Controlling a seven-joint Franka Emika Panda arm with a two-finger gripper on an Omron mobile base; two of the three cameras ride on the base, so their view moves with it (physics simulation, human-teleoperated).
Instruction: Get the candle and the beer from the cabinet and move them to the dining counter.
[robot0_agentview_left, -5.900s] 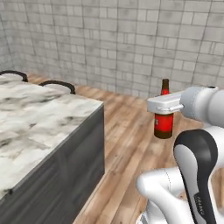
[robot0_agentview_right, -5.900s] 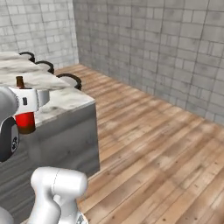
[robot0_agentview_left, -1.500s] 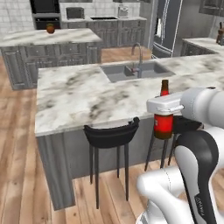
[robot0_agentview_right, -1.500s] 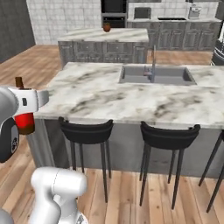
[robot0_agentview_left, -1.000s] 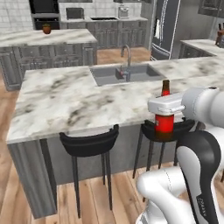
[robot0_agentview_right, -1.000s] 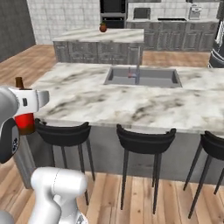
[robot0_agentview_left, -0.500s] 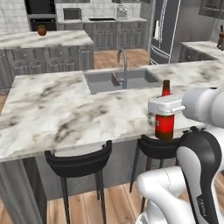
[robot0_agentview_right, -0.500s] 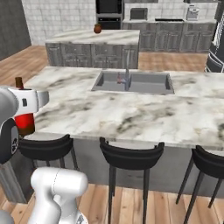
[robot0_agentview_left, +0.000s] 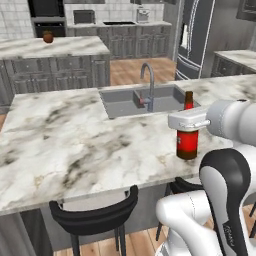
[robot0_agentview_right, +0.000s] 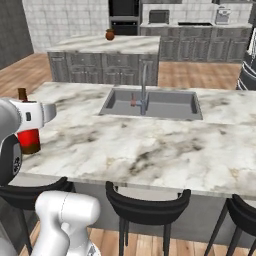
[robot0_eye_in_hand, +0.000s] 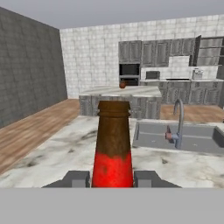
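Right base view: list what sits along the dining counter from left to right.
Beer held in the shut gripper → tap → sink.

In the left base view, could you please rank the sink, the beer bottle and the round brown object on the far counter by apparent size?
1. The sink: largest.
2. The beer, held in the gripper; it stands nearer the camera, which enlarges it.
3. The round brown object: smallest, though distance shrinks it.
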